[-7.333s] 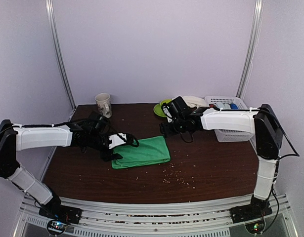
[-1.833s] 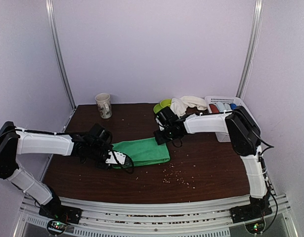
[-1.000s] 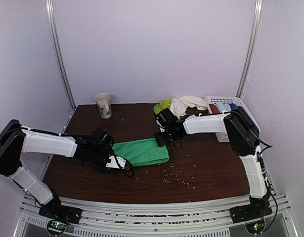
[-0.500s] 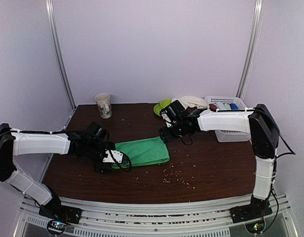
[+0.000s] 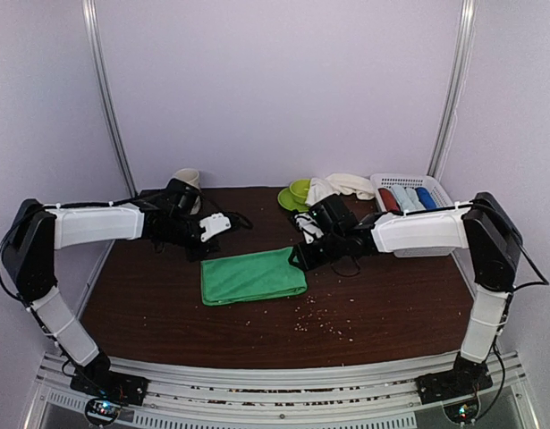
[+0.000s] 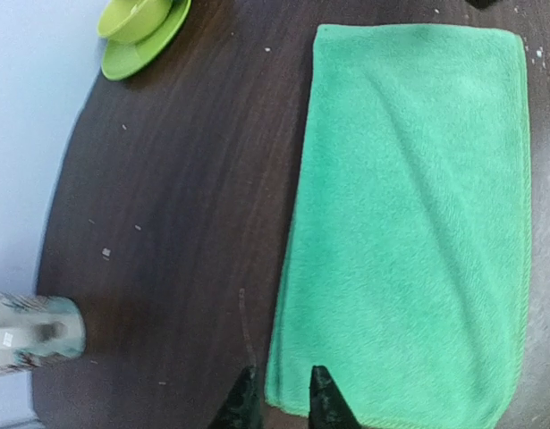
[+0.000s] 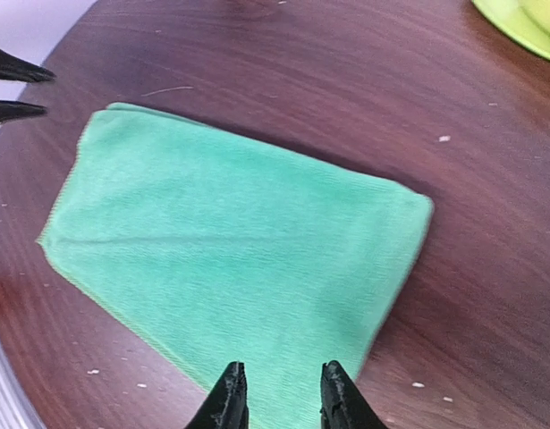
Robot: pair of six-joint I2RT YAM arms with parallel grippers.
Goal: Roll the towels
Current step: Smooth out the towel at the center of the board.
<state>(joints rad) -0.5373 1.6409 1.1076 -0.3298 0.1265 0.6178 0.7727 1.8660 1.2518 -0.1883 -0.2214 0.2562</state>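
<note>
Left pincer: fingers a narrow gap apart with nothing between them; raised off the worktop and aimed at the far left corner of the green towel, clear of the cloth.
Right pincer: likewise slightly parted and empty; it hovers over the right end of the same towel and does not grip it.
Green towel: at mid-worktop between the two pincers, lying as a flat, smooth oblong with its long side running left to right; no turn of a roll shows at either end.
Cream-white towel: a loose heap at the far right, just beside the basket; neither spread nor rolled.
Basket: at the far right edge, holding red, pale blue and dark blue rolls side by side.
Green cup on its saucer: far side, just left of the cream heap.
Mug: far left corner, partly hidden behind the left arm in the overhead view.
Worktop: dark wood, with crumbs scattered near the towel's near right corner.
Progress, as judged: early. The green towel looks laid out ready for rolling from one short end, but rolling has not begun. The cream one has yet to be fetched, flattened and rolled.
</note>
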